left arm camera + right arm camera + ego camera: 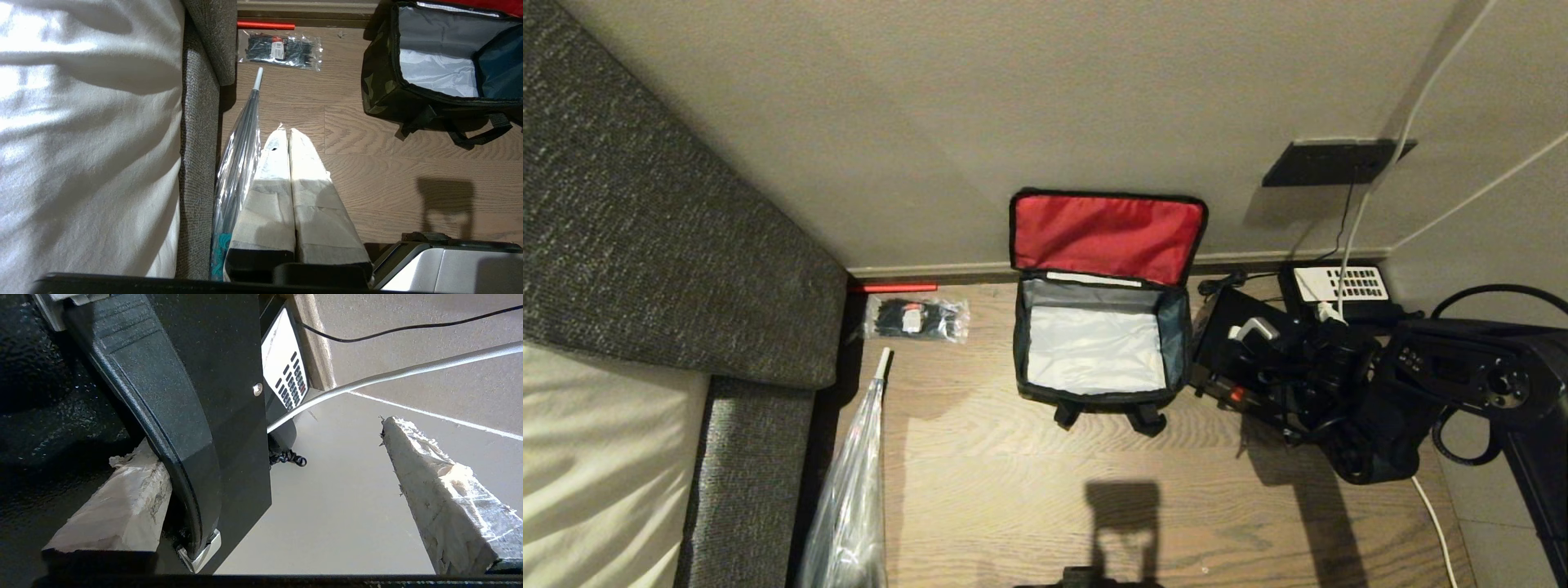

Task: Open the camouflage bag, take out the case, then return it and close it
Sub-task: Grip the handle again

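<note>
A: Flat black rectangular case (1223, 343), where's it located?
B: On floor, just rt of the opened boxy green-camouflage fabric bag (1094, 400). Its edge is straddled by right gripper (261, 441), fingers (441, 498) spread, nothing clamped. Left gripper (289, 136) is parked, fingers pressed together.

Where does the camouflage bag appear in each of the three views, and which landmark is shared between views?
Head view: the bag stands open at centre, its red lid against the wall.
Left wrist view: the bag is at the upper right corner, open.
Right wrist view: not in it.
Shared landmark: the packet of black ties on the floor, in the head and left wrist views.
</note>
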{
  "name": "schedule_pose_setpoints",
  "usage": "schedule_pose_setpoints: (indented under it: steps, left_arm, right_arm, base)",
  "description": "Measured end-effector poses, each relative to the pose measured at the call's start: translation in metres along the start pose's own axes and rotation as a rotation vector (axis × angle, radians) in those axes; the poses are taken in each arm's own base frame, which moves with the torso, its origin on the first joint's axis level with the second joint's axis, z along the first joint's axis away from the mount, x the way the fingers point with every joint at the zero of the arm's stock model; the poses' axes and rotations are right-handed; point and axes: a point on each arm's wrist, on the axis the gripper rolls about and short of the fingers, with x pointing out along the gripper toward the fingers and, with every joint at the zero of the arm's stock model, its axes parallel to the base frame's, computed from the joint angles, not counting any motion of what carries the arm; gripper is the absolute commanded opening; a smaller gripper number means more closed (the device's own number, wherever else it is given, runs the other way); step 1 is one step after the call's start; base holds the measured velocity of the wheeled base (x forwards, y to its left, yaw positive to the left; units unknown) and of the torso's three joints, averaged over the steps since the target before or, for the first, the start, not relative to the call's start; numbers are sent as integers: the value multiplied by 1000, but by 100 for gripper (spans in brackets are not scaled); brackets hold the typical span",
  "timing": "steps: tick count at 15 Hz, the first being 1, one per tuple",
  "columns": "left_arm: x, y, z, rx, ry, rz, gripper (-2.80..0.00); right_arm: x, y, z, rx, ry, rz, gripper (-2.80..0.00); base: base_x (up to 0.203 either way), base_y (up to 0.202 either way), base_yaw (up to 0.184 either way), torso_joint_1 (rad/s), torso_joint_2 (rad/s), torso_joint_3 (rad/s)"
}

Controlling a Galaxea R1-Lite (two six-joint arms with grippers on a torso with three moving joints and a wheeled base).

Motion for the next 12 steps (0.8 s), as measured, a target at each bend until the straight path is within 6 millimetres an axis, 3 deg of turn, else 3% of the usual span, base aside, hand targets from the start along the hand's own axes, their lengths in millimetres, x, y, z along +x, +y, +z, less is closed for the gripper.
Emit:
schedule_pose_setpoints:
  steps: [1, 2, 12]
  left_arm:
    - [0, 0, 0, 0, 0, 0, -280]
    - [0, 0, 0, 0, 0, 0, -280]
    - [0, 0, 0, 0, 0, 0, -280]
  right_arm:
    - [0, 1, -1, -1, 4, 2, 0]
    - [1, 3, -3, -3, 7, 5, -280]
    - [-2, 8, -8, -23, 28, 35, -280]
  base:
    - [0, 0, 0, 0, 0, 0]
    - [0, 0, 0, 0, 0, 0]
    - [0, 0, 0, 0, 0, 0]
